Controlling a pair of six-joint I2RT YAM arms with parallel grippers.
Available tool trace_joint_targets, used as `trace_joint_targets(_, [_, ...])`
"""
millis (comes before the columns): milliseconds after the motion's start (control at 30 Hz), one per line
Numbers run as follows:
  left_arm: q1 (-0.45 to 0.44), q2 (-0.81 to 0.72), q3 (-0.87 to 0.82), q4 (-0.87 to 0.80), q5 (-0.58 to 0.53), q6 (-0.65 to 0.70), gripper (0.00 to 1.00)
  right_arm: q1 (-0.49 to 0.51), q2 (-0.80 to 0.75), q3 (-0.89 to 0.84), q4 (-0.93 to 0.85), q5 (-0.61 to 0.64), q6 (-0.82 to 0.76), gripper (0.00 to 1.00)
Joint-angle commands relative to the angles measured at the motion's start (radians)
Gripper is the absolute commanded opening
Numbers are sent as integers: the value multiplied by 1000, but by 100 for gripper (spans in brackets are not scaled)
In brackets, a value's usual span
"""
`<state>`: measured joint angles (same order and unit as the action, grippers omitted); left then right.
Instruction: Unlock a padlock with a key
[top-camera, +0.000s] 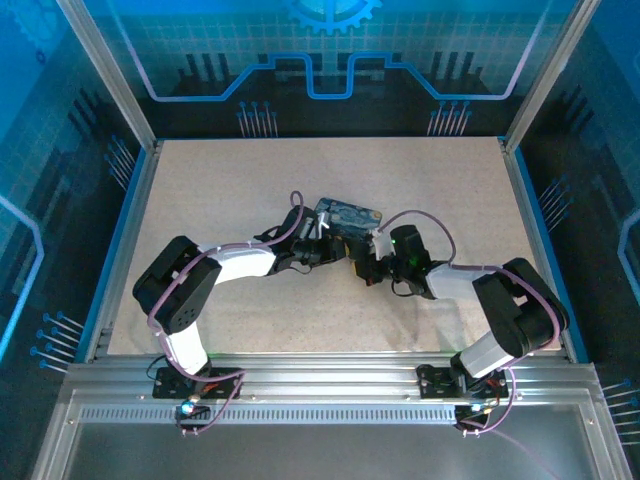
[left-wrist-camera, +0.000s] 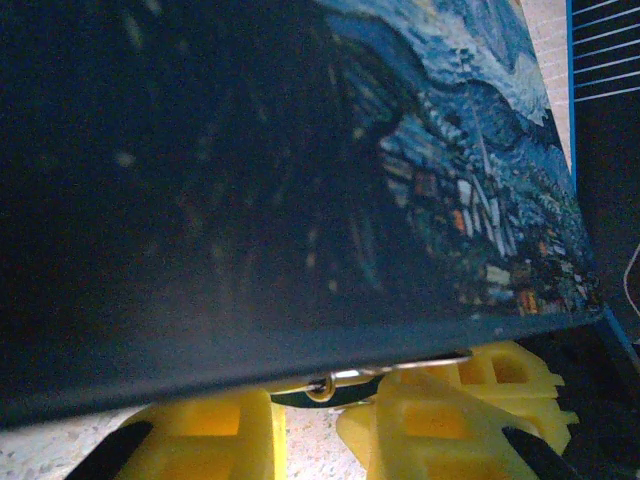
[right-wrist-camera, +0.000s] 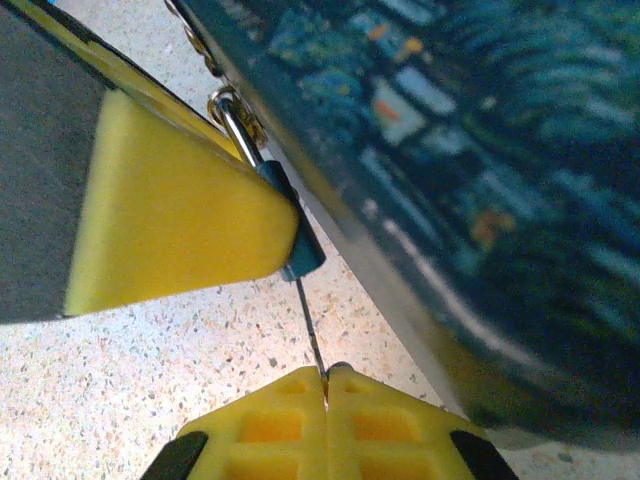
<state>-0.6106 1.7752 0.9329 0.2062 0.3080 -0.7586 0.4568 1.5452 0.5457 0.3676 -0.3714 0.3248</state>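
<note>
Seen from above, your two arms meet at the middle of the speckled surface (top-camera: 200, 200), both reaching to the near edge of a dark-blue tin (top-camera: 350, 212) painted with a swirling night sky. Your left end effector (top-camera: 318, 247) comes in from the left and your right end effector (top-camera: 367, 268) from the right, close together.

In the right wrist view the padlock (right-wrist-camera: 292, 240), a small dark teal block, hangs against the tin's side, and its metal loop (right-wrist-camera: 235, 125) rises toward the tin's edge. The key (right-wrist-camera: 311, 335), a thin grey sliver, runs from the base of the padlock down into the right end effector, whose yellow fingers (right-wrist-camera: 390, 430) are pressed together on it.

A left yellow finger (right-wrist-camera: 170, 190) touches the padlock's side. In the left wrist view those fingers stand a narrow gap apart and grip the lock at their tips
</note>
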Motion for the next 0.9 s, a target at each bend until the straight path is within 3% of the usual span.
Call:
trace_joint_targets(0, [-4,-27,0,0,20,8,17,-15,19,31,22,-17,11,0])
trace_joint_targets(867, [-4,-11,1,-10,22,13,18,-30,4,25,61,-44,13,0])
